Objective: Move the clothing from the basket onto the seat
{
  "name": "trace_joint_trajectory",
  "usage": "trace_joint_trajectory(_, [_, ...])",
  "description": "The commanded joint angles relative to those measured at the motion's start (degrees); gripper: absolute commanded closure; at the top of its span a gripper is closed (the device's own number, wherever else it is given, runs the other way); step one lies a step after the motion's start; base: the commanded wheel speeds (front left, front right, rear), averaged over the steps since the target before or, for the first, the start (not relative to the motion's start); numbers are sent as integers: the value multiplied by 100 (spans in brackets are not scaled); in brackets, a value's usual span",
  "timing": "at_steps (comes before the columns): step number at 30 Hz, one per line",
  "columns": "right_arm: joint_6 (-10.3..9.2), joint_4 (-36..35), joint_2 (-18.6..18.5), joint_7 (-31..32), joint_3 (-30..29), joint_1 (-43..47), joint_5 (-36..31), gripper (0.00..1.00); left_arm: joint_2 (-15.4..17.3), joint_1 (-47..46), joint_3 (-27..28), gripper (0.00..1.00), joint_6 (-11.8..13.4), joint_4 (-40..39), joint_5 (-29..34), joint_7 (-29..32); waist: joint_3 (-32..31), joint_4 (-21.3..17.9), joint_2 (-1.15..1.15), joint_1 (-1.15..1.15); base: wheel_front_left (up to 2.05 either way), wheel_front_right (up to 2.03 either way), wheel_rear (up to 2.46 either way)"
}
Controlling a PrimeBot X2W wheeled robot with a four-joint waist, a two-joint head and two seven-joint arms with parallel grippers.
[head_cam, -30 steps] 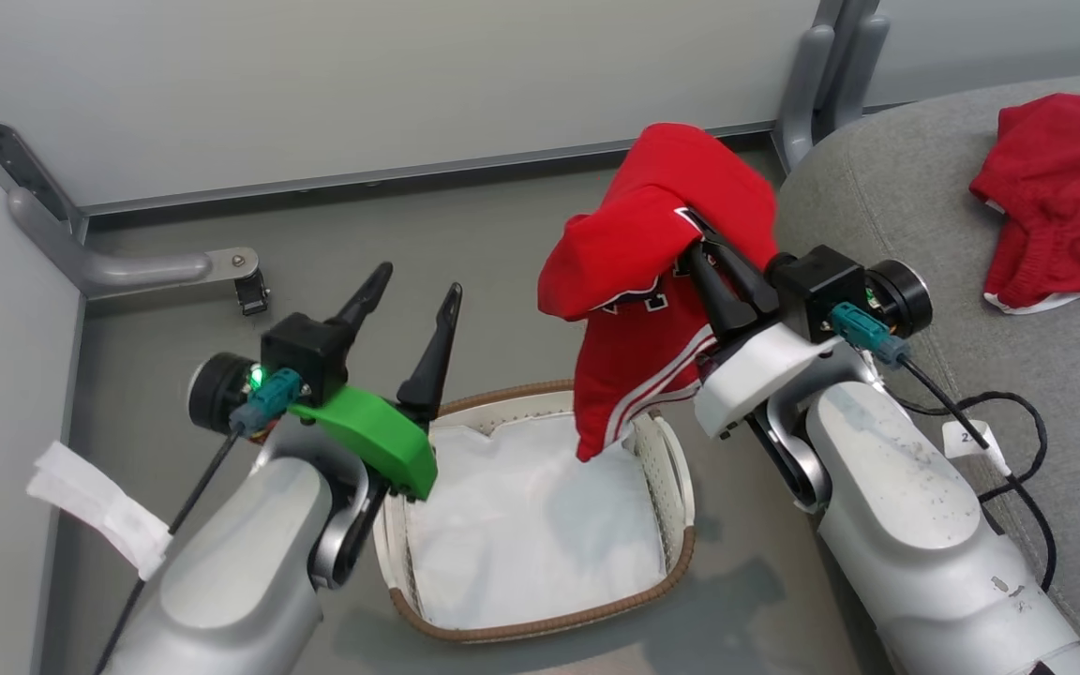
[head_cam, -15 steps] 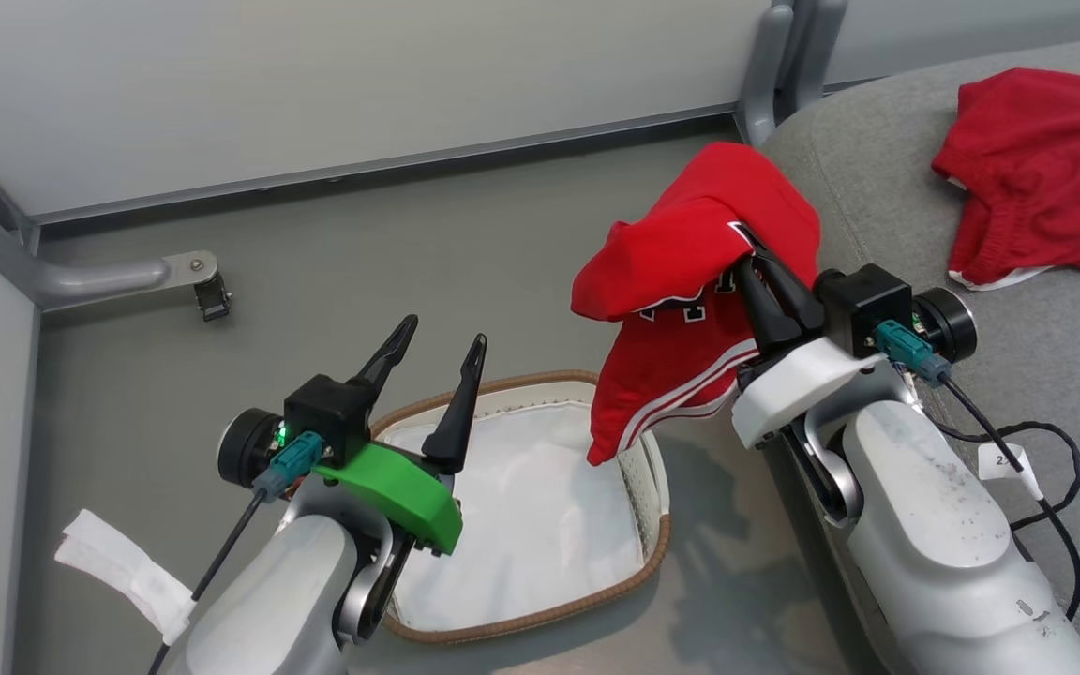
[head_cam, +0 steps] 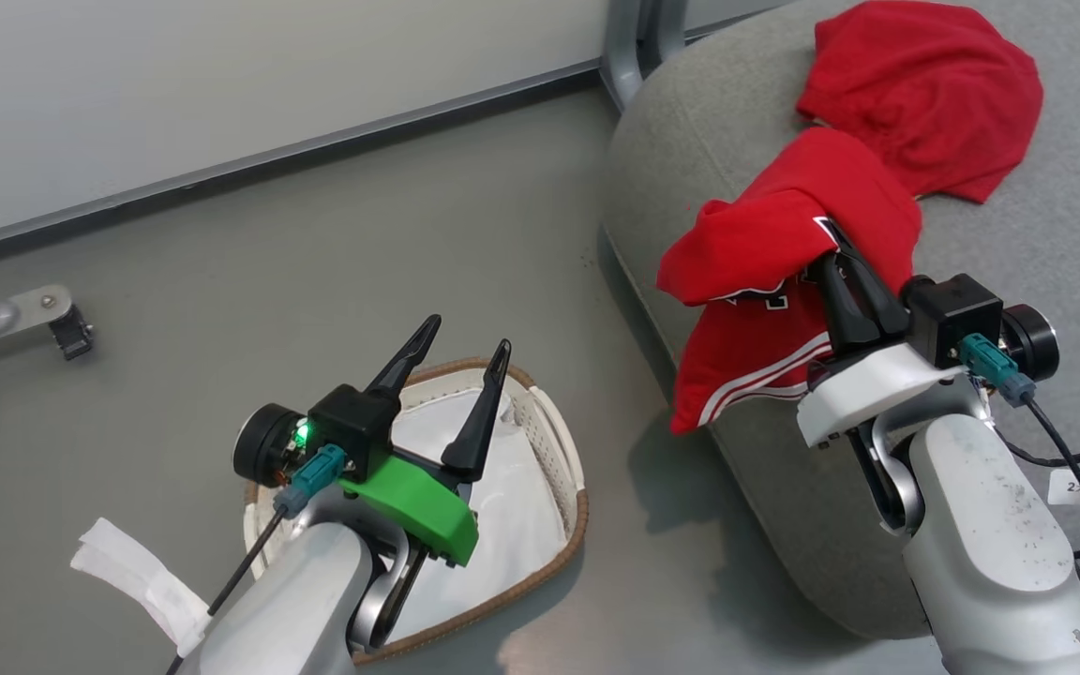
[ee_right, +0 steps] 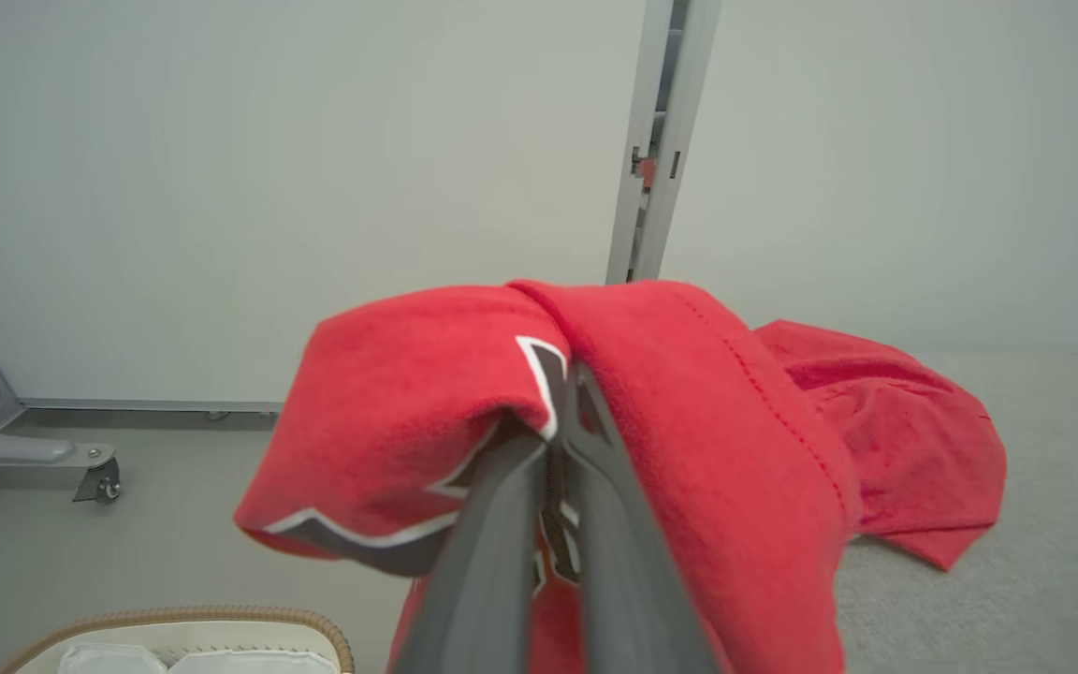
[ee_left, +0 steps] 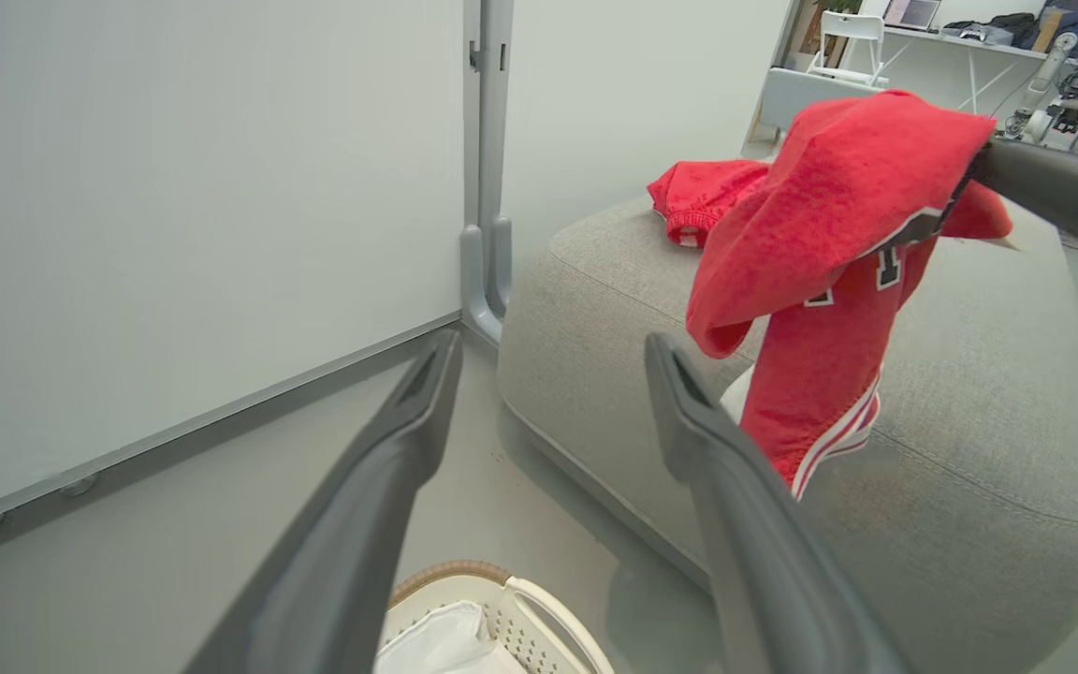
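Over the seat (head_cam: 1046,244) the clothing (head_cam: 784,244) now hangs, past the basket (head_cam: 581,525).

The head view looks down from high behind both arms, taking in the floor (head_cam: 315,234), the basket (head_cam: 585,514) at lower centre and the seat (head_cam: 1046,234) on the right. The left wrist view sits low, looking almost level along the left tool (ee_left: 553,344) across the floor toward the seat's side and the wall (ee_left: 174,187). The basket's rim just shows at its bottom edge. The right wrist view looks along the right tool (ee_right: 558,431) at the wall, very close to the red shirt (ee_right: 389,412) hanging from it. All three share the seat, the red shirt, the red shorts (head_cam: 924,84), the basket's rim and the grey post (head_cam: 634,37).
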Motion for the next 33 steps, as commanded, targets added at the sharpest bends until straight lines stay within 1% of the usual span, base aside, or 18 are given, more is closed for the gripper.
trace_joint_trajectory(1, [-8, -55, -11, -14, -38, 91, -26, 100, 41, -7, -5, 0, -20, 2, 34, -3, 272, -499, 0, 0, 0, 0, 0])
trace_joint_trajectory(6, [-8, -59, 5, -14, -163, 218, -10, 100, 14, -93, -143, 0, -65, 19, 107, 36, 380, -799, 0, 0, 0, 0, 0])
trace_joint_trajectory(10, [-8, -49, 38, -14, -187, 243, 20, 100, -3, -142, -232, 0, -79, -3, 154, 79, 463, -903, 0, 0, 0, 0, 0])
trace_joint_trajectory(14, [-8, -39, 36, -14, -239, 153, 10, 100, 0, -197, -304, 0, -92, -40, 197, 116, 565, -877, 0, 0, 0, 0, 0])
trace_joint_trajectory(19, [-8, 99, -52, -13, -208, -159, -76, 100, 2, -256, -381, 0, -108, -94, 258, 124, 700, -715, 0, 0, 0, 0, 0])
trace_joint_trajectory(24, [-8, 314, -397, -14, -275, -796, -106, 100, -43, -296, -455, 0, -80, -210, 303, 113, 831, -441, 0, 0, 0, 0, 0])
trace_joint_trajectory(31, [-8, 589, -1266, 108, -569, -1953, -81, 100, 8, -355, -488, 0, -7, -444, 352, 145, 1115, -14, 0, 0, 0, 0, 0])
trace_joint_trajectory(33, [-8, 637, -1622, 229, -699, -2221, -163, 100, 34, -373, -507, 0, 11, -514, 369, 180, 1222, 130, 0, 0, 0, 0, 0])
